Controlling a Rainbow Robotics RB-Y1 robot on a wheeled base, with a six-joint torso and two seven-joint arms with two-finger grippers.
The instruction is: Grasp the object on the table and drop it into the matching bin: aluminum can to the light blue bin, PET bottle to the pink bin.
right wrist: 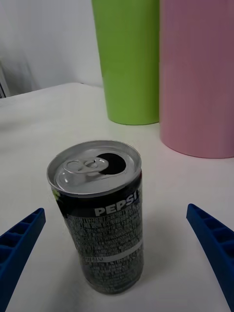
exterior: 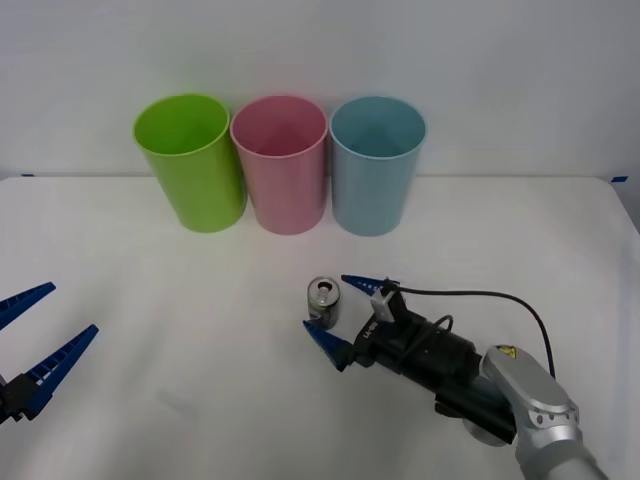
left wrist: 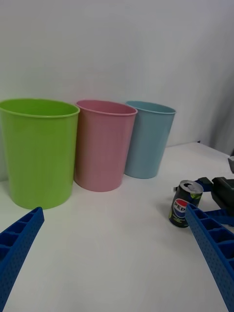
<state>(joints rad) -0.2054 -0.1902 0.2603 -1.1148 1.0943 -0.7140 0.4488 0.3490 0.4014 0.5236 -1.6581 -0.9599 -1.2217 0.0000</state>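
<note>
The aluminum can (exterior: 322, 297), silver-topped with a dark label, stands upright on the white table (exterior: 180, 290) in front of the bins. My right gripper (exterior: 326, 302) is open, with one blue finger on each side of the can and a gap on both sides. In the right wrist view the can (right wrist: 100, 219) stands between the fingertips (right wrist: 24, 234). The light blue bin (exterior: 376, 170) is at the back right, with the pink bin (exterior: 282, 170) to its left. My left gripper (exterior: 73, 308) hovers open and empty at the left edge. The left wrist view shows the can (left wrist: 184, 204) off to one side.
A lime green bin (exterior: 193, 165) stands left of the pink one, and the three bins touch in a row near the table's far edge. A black cable (exterior: 480, 295) loops over the right wrist. Bare tabletop lies between the two arms.
</note>
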